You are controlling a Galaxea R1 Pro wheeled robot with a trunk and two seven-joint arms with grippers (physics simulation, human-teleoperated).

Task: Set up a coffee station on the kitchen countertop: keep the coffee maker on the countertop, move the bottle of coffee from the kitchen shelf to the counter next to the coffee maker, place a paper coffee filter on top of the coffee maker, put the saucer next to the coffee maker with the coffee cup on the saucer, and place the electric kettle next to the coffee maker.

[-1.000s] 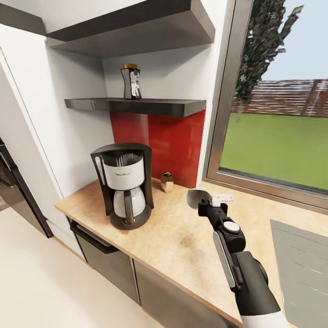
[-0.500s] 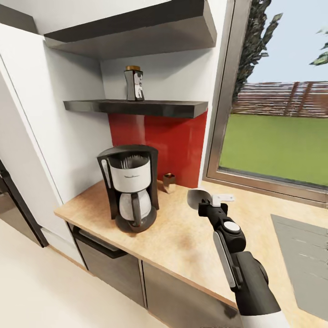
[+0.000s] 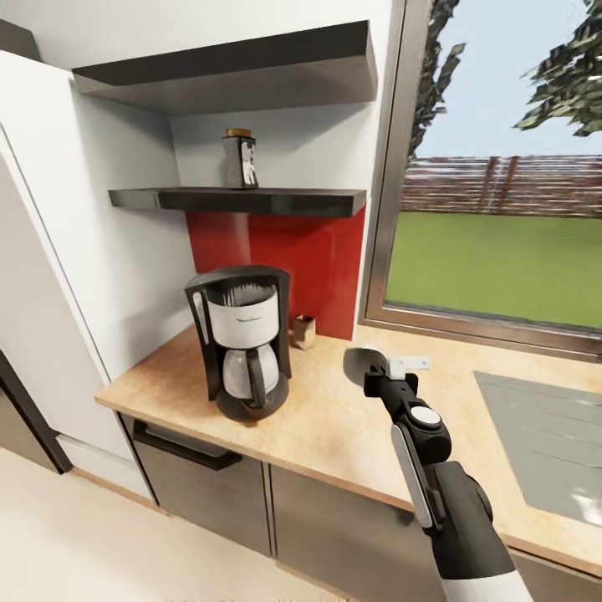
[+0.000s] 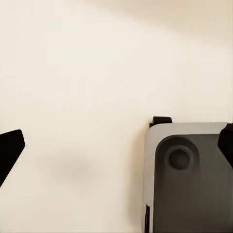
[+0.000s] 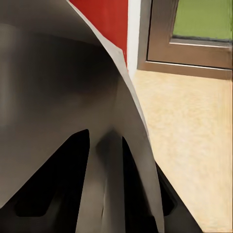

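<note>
The black drip coffee maker with its white upper body and pale carafe (image 3: 244,343) stands upright near the left end of the long light-wood kitchen countertop (image 3: 334,426), in front of a red backsplash panel (image 3: 284,251). Above it, the small dark bottle of coffee with a golden-brown lid (image 3: 239,159) stands on the thin glossy black kitchen shelf (image 3: 251,199), under a thicker dark ledge (image 3: 226,71). A small brown box-like object (image 3: 303,331) sits on the worktop just beside the machine, against the backsplash. The right gripper (image 3: 368,366) hovers over the worktop right of the coffee maker, clamped on a pale grey curved sheet, probably the paper coffee filter (image 5: 73,82), which blocks most of the right wrist view. The left gripper's black fingertips (image 4: 9,148) stand wide apart over a cream floor (image 4: 77,73), near a grey base part of the robot (image 4: 189,184). An inset grey sink (image 3: 543,435) lies at the worktop's right, below a large window (image 3: 502,209).
</note>
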